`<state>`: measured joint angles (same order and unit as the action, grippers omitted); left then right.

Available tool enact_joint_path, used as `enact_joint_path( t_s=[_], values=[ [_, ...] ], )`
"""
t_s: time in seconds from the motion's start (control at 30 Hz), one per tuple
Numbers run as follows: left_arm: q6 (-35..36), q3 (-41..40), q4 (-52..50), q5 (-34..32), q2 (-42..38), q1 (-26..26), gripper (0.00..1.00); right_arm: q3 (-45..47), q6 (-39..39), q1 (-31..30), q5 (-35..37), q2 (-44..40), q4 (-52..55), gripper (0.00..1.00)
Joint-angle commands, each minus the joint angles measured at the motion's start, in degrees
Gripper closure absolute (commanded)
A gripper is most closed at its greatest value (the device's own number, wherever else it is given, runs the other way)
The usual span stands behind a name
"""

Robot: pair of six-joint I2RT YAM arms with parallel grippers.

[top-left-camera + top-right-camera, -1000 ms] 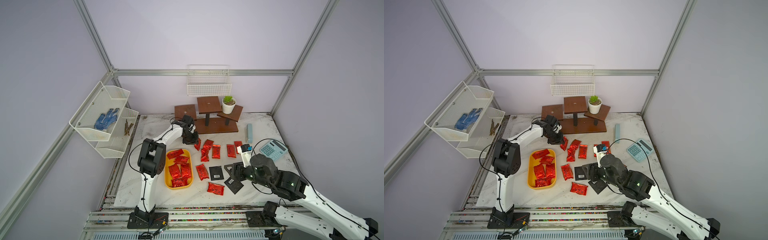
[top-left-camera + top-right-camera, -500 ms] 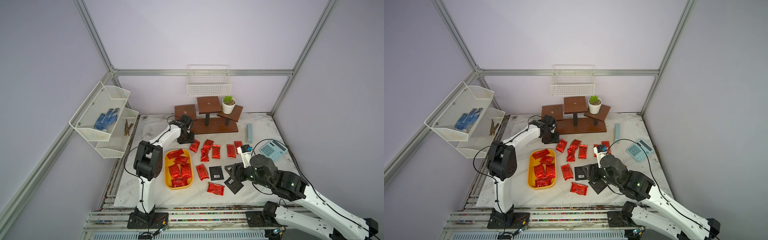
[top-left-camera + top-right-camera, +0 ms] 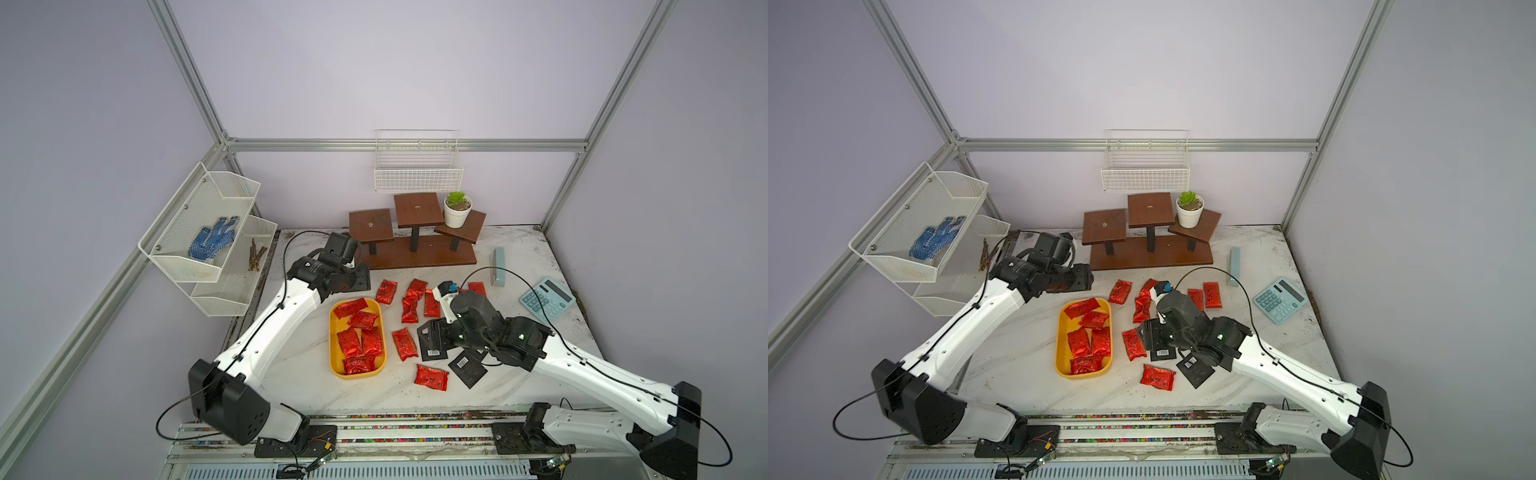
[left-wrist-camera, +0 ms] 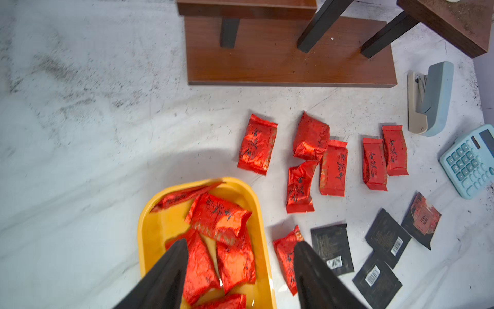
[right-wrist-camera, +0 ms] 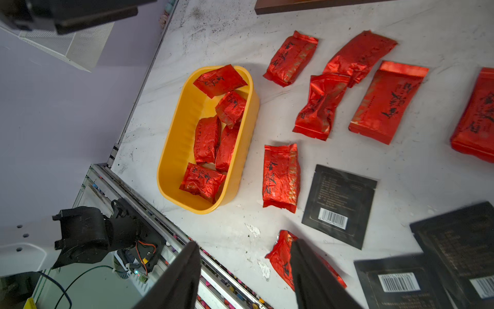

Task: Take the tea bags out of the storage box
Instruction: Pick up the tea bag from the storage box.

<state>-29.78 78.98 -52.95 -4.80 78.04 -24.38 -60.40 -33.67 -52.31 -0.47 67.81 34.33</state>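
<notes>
The storage box (image 3: 333,337) is a shallow yellow tray holding several red foil tea bags (image 3: 360,341). It also shows in the wrist views, as the storage box (image 4: 156,230) and the storage box (image 5: 181,128). More red tea bags (image 3: 409,306) and black sachets (image 3: 468,368) lie on the table to its right. My left gripper (image 3: 360,279) hovers over the box's far end. The left gripper (image 4: 240,243) is open and empty. My right gripper (image 3: 433,334) is above the black sachets. The right gripper (image 5: 243,242) is open and empty, with one finger in front of a red sachet (image 5: 280,256).
A brown wooden stand (image 3: 415,254) with a potted plant (image 3: 457,210) stands at the back. A stapler (image 3: 497,266) and a blue calculator (image 3: 546,300) lie at the right. White wire baskets (image 3: 208,232) hang on the left wall, and another basket (image 3: 417,168) hangs on the back wall.
My left gripper opened, left a red sachet on the table near the stand and drew back left toward the box's far end. The right arm moved left over the black sachets.
</notes>
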Motion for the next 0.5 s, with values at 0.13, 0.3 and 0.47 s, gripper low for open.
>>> enact_joint_path(
  t_s=[0.13, 0.3, 0.47],
  values=[
    [-11.91, -16.30, -1.49, 0.25, -18.65, 2.24, 0.25, -9.69, 2.55, -3.83, -1.93, 13.35, -5.23, 0.42],
    [-14.96, -21.59, -4.24, -0.29, -26.45, 4.92, 0.18, -16.85, 3.50, -6.46, -2.18, 23.92, -4.76, 0.42],
    [-17.77, -23.41, -6.68, -0.38, -33.64, 8.30, 0.14, -25.72, 4.30, -9.20, -1.20, 34.96, -2.58, 0.42]
  ],
)
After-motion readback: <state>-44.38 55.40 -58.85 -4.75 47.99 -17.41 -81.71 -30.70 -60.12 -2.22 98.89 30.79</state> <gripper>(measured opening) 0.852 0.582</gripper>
